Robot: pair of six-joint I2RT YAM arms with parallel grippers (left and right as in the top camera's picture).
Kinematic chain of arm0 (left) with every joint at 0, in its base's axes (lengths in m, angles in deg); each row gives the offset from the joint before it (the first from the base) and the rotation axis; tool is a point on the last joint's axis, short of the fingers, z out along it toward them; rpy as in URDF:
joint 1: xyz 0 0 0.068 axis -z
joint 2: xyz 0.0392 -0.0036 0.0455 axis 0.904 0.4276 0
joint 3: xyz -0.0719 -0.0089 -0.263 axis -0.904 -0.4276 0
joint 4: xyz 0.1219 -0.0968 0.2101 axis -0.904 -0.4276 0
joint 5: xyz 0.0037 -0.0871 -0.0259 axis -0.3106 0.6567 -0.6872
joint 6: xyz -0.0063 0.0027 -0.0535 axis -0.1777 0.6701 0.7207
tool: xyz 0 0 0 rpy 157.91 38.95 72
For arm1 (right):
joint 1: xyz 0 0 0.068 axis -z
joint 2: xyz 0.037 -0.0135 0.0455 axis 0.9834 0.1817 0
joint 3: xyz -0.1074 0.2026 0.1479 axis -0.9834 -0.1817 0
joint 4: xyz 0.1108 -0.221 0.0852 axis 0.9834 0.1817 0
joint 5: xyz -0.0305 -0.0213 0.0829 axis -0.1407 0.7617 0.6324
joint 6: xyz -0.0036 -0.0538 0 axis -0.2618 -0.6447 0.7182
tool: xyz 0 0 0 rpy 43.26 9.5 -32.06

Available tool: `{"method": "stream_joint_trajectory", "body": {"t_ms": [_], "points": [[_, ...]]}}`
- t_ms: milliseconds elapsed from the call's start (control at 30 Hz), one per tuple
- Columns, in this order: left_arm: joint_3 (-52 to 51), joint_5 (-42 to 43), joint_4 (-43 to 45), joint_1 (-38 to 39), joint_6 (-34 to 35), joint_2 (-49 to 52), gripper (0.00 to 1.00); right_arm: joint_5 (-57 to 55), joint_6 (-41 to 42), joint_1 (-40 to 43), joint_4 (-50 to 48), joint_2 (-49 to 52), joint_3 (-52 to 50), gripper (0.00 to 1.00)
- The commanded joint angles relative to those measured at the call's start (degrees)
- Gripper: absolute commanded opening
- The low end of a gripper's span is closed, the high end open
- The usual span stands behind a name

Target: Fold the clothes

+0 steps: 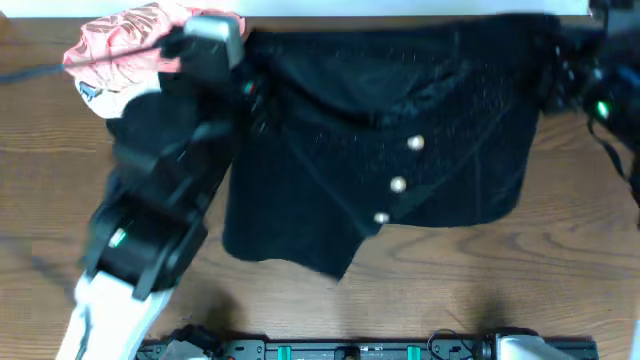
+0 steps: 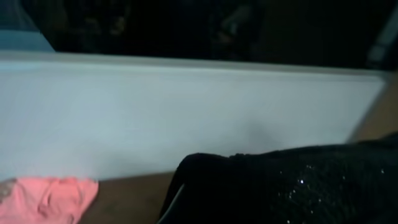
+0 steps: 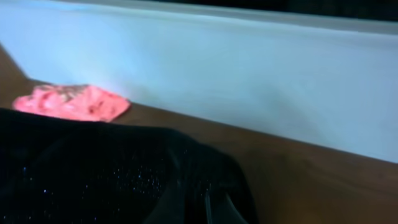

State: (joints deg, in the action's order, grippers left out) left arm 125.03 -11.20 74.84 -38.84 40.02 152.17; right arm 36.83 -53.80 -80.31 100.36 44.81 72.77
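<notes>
Wooden table (image 1: 560, 275): left hand (image 1: 252, 85), right hand (image 1: 553, 70) pinch far corners of the clothes (image 1: 460, 180).

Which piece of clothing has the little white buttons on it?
The big black garment spread out in the middle, with three pale buttons in a slanted row. The crumpled pink one at the far left shows none.

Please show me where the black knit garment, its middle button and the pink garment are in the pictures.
black knit garment (image 1: 460, 130): overhead view, on its right half.
middle button (image 1: 398, 184): overhead view, on the button's centre.
pink garment (image 1: 115, 45): overhead view, on its crumpled middle.
</notes>
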Motion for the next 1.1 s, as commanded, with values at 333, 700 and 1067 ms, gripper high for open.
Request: {"method": "stream_joint_trajectory", "body": {"t_ms": [333, 700, 1067], "points": [[4.7, -9.6, 30.6, -6.9, -3.8, 17.9, 0.06, -11.6, -6.8, 2.0, -21.6, 10.1, 0.8, 0.01], [4.6, -7.7, -1.9, -6.9, 0.6, 22.0, 0.06, -8.0, -6.7, 2.3, -2.1, 18.6, 0.8, 0.01], [4.3, 3.5, -32.7, -6.9, 0.8, 22.4, 0.06, -4.7, -6.7, 2.3, 23.0, 25.0, 0.7, 0.01]]}}
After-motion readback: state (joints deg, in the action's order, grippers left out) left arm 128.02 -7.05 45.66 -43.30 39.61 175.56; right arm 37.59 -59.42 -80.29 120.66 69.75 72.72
